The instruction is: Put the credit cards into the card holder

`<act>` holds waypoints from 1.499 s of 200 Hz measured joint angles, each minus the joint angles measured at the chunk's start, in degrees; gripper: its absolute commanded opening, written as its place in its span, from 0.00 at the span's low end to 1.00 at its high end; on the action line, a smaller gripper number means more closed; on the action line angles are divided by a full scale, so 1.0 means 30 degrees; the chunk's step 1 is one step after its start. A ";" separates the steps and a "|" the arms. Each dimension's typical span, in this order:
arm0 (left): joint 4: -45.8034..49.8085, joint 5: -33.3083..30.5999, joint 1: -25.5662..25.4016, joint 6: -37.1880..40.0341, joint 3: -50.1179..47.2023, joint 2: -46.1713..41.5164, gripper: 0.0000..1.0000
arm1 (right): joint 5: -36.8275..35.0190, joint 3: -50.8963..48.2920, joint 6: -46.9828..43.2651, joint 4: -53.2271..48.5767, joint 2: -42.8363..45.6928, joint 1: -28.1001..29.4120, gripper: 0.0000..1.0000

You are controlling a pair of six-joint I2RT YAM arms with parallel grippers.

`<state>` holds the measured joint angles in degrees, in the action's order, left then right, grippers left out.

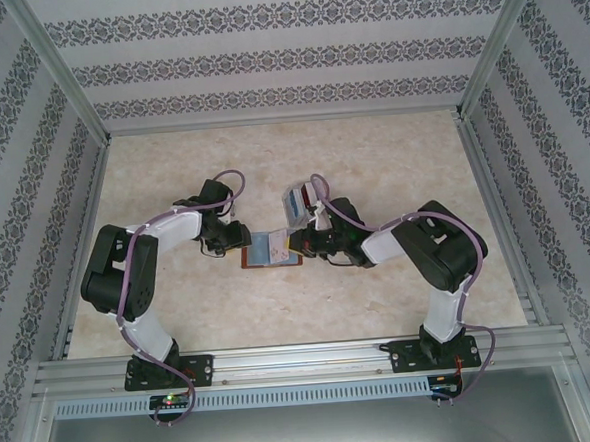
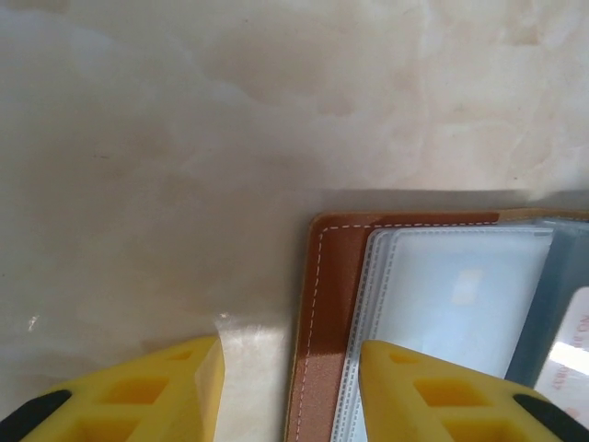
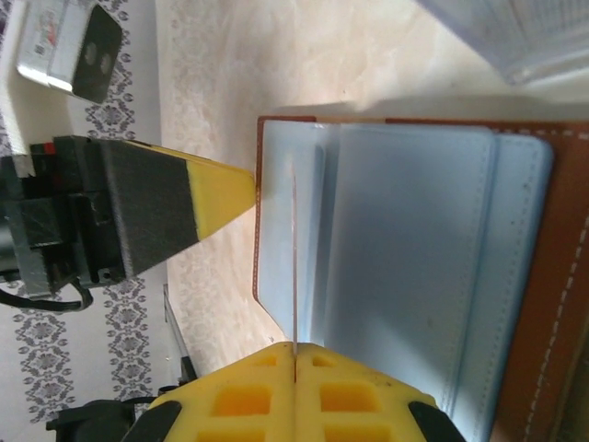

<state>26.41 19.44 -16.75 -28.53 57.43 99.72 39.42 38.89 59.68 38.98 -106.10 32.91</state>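
Right now I see the small brown leather-like folding card holder lying open and flat on the marbled beige tabletop, about midway between the 2 arms. Its grey-blue inside faces up.

From the left wrist camera, the left gripper has its yellow fingers apart. 1 finger sits over bare table and the other over the clear plastic sleeves inside the holder. The holder's brown stitched edge runs up through the gap between them. I cannot tell whether either finger presses on it.

From the right wrist camera, the right gripper has its 2 yellow fingers pressed together on a thin flat piece seen edge-on, which I take for a credit card. It is held nearly flat over the grey-blue pockets, and its far end reaches to just short of the holder's far brown edge. In that same view the yellow tip of the left arm's finger touches, or nearly touches, the holder's left brown edge.

Just beyond the holder stands a clear ribbed plastic case. From overhead, a small white, red and blue pile shows at that spot, right beside the right wrist. It is too small for me to tell what it is.
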 measured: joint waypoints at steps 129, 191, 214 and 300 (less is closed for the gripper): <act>-0.0138 -0.0029 0.0124 -0.0153 -0.0102 0.0160 0.27 | -0.0801 0.0619 0.1020 -0.1435 -0.0160 0.0583 0.00; -0.0109 -0.0226 0.0131 -0.0153 -0.0102 0.0211 0.21 | -0.0852 0.1100 0.1035 -0.1734 -0.0197 0.0627 0.00; -0.0102 -0.0306 0.0131 -0.0153 -0.0102 0.0219 0.20 | -0.0852 0.1377 0.0903 -0.2106 -0.0197 0.0729 0.00; -0.0102 -0.0430 0.0124 -0.0153 -0.0102 0.0226 0.14 | -0.1064 0.1705 0.0459 -0.2586 -0.0597 0.0838 0.00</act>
<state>26.11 18.15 -16.38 -28.99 57.12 100.40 36.23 44.01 61.06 31.22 -107.90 35.42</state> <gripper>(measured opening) 0.152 0.066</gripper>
